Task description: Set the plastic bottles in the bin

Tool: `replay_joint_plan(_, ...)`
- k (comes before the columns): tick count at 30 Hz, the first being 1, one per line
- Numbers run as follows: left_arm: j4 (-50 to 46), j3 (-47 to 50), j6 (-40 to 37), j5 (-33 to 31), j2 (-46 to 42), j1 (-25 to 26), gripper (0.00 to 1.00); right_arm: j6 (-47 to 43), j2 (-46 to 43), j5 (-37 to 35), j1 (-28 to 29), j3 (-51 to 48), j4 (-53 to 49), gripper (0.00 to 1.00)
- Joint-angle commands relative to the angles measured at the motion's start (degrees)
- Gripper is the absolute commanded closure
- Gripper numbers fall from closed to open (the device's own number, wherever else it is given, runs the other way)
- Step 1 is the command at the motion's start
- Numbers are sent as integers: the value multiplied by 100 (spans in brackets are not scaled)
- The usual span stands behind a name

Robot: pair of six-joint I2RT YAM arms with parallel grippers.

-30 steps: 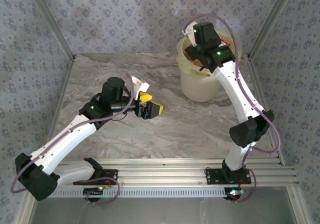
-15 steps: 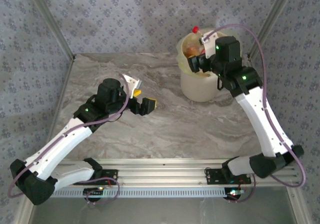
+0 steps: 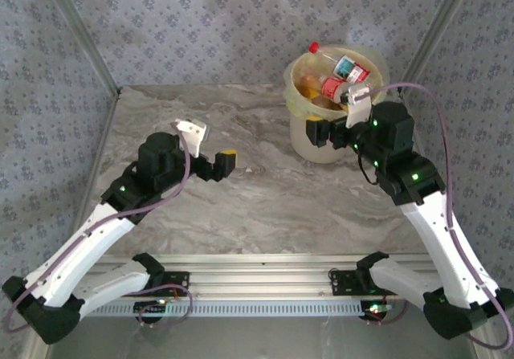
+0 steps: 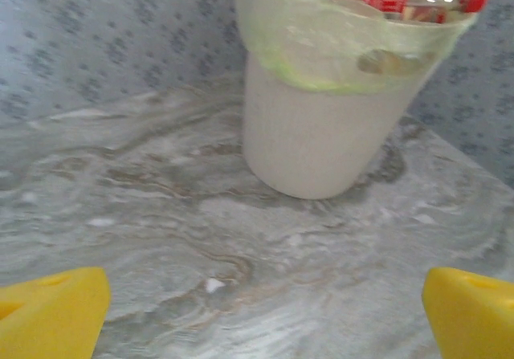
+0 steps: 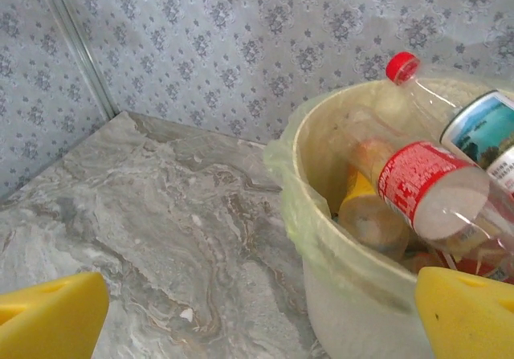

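Inside the bin [image 3: 312, 145], at the far right of the marble counter [image 3: 265, 202], we saw the plastic bottles [image 3: 332, 83] heaped up to its rim. A red-labelled bottle [image 5: 419, 184] lay tilted across the top of the heap, another bottle's red cap [image 5: 401, 67] poking above the bin's far edge. An orange-yellow bottle [image 5: 369, 211] lay below it, and a blue-labelled one [image 5: 485, 132] lay beside it. The bin's thin yellowish liner [image 4: 321, 50] was folded over the rim. The right hand [image 3: 329, 132] hung close against the near side of the bin, just below the rim, its jaws spread wide and holding nothing. The left hand [image 3: 223, 165] hovered above the counter, well apart from the bin on its left. It faced the bin, and its yellow pads [image 4: 50, 315] were parted and empty.
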State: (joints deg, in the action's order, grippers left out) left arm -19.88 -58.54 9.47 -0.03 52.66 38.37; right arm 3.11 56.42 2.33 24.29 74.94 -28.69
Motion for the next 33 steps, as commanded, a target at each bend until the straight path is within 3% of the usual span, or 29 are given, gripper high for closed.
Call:
replay_joint_plan(1,20,168,-337,-954,-246,-9,0,204,-453,-328,-4,-515,328,0)
replay_joint_plan(12,157,1283,-92,-2434,-948,-296,0,-53,-1615,-1842,-58,-2531,820,0)
replay_joint_plan(16,360,1889,-83,-2676,-1161,-462,0,97,-1836,-2323,-212,-3134,1073,0)
replay_joint_plan(21,1068,2587,-349,-2619,-1077,-651,0,401,-1832,-2875,-597,-3834,1478,0)
replay_joint_plan(26,1667,2906,-363,-2656,-658,-1054,1,400,-1796,-2729,-1173,-4540,2372,0)
replay_joint_plan(33,3197,3581,-249,-2159,-5,-2382,1,148,-1316,-2459,-1894,-5540,4244,0)
